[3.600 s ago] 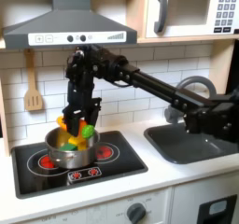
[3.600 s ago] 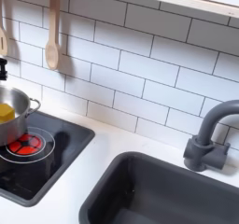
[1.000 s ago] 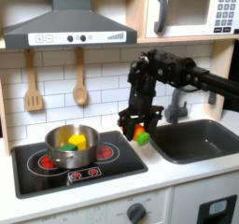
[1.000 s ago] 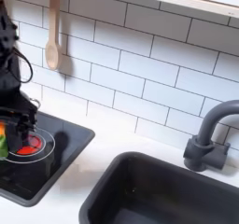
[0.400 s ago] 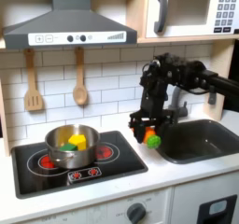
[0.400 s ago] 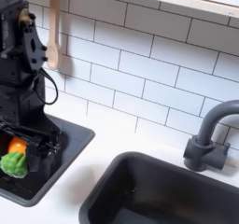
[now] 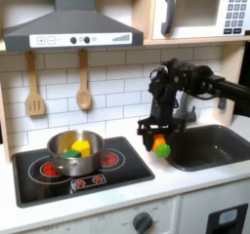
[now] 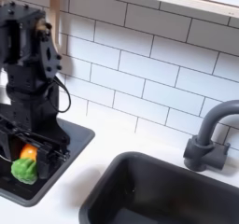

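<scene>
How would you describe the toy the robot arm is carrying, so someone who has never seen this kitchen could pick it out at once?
Start at the black stove with the steel pot on it, then look towards the sink on the first exterior view's right. Between them hangs the gripper, shut on a toy carrot. Unlike the toys in the pot, the toy carrot is off the counter, orange with a green top.
</scene>
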Tool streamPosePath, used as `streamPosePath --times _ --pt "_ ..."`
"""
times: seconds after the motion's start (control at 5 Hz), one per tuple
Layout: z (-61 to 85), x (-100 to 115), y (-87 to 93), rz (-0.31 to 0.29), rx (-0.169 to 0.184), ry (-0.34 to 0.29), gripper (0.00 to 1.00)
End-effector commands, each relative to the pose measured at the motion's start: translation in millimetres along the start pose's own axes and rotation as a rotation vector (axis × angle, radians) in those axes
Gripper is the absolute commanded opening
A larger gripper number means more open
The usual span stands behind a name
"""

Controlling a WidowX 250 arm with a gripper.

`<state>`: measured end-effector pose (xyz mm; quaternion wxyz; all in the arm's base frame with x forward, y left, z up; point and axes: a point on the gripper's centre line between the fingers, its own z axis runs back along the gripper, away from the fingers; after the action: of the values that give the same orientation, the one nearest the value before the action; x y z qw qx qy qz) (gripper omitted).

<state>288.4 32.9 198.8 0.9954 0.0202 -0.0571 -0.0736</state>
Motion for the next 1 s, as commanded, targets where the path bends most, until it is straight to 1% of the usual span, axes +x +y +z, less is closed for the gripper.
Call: streamPosePath --times 0.0,0.4,0.6,0.8 --pt "1.1 6 -11.8 -0.133 -0.006 -0.026 0.00" --pt "2.0 11 -22.1 -0.225 0.003 -0.039 0.00" --pt "2.8 13 -32.2 -0.256 0.010 -0.043 0.00" --pt "3.8 14 -47.5 -0.288 -0.001 -0.041 0.00"
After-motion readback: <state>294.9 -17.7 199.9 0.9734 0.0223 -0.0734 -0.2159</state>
